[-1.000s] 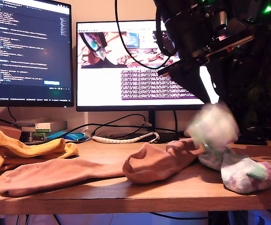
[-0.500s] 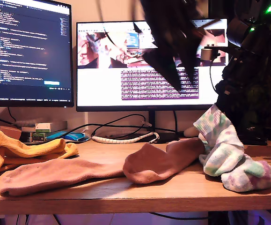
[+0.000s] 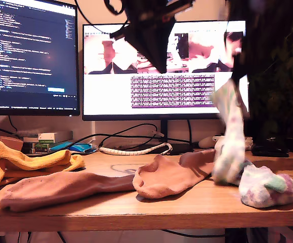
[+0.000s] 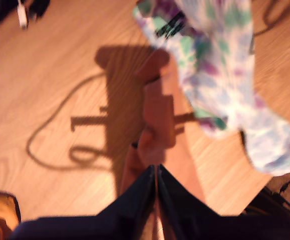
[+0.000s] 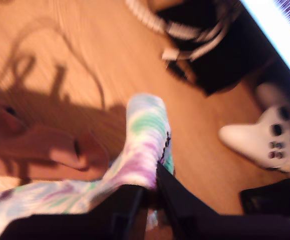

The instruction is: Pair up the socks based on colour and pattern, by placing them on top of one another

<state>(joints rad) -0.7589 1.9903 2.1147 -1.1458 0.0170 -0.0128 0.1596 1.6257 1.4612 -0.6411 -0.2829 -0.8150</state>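
A fluffy white sock with green and pink blotches (image 3: 229, 147) hangs stretched from my second gripper (image 3: 236, 86), which is shut on its cuff (image 5: 152, 182) at the exterior view's right. Its toe rests by the other fluffy sock (image 3: 267, 188) on the desk. My first gripper (image 3: 159, 63) hovers high over the middle, jaws pressed together (image 4: 157, 177) with nothing in them, above a folded salmon-pink sock (image 3: 171, 175) (image 4: 157, 115). A long pink sock (image 3: 60, 188) lies flat beside it. Two mustard-yellow socks (image 3: 19, 161) are bunched at the exterior view's left.
Two monitors (image 3: 151, 71) stand along the back of the wooden desk (image 3: 151, 207). Cables (image 3: 133, 149), a white game controller (image 5: 265, 140) and small boxes (image 3: 47, 139) lie behind the socks. The desk's front edge is close to the pink socks.
My second gripper has raised the fluffy sock higher, so it now hangs long. My first gripper has swung up and toward the exterior view's left. The other socks have not moved.
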